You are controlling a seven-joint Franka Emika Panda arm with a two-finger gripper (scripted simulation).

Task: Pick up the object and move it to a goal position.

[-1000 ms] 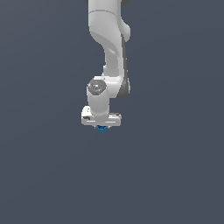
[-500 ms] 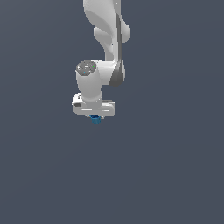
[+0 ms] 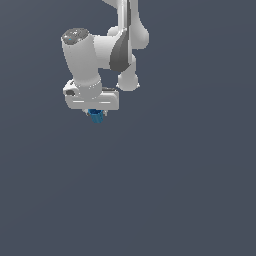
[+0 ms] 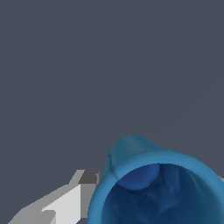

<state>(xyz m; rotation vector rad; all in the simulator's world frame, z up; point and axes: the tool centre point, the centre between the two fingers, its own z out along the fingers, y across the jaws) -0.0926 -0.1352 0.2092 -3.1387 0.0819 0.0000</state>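
The object is a tiny bright-blue hollow cup (image 3: 95, 116) held just under my white gripper (image 3: 95, 117), high in the exterior view's upper left. In the wrist view the cup (image 4: 157, 188) fills the near part of the picture, its darker inside facing the camera. One grey-white finger (image 4: 65, 203) presses against its side; the other finger is hidden behind the cup. The gripper is shut on the cup and holds it off any surface.
The white arm (image 3: 117, 45) rises from the gripper out of the exterior view's top. Everything else in both views is a plain dark grey-blue background with no other objects or edges.
The arm has carried the cup up and toward the exterior view's left, and the wrist has swung closer to the camera. The cup stays in the gripper.
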